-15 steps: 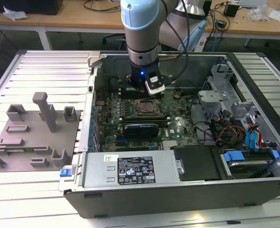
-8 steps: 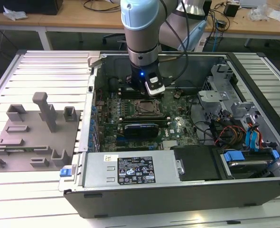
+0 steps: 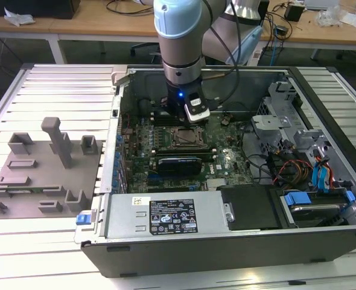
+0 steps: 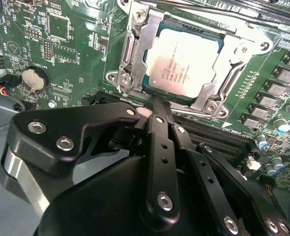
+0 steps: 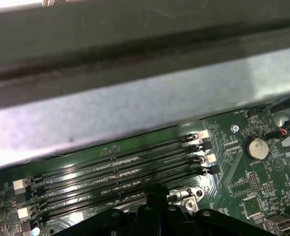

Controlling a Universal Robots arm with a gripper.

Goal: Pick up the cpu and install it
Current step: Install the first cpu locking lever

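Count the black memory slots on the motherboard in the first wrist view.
4, lying side by side and parallel, between the case wall and the gripper. Their ends nearest the gripper are in plain view.

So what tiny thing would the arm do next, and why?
Probably lift straight up a little. The cpu already lies flat inside the socket frame on the motherboard, and the gripper hangs just at its edge, holding nothing.

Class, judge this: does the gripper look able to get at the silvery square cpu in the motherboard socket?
Probably yes: the gripper sits right at the edge of the silvery square cpu, whose top lies uncovered within the metal socket frame.
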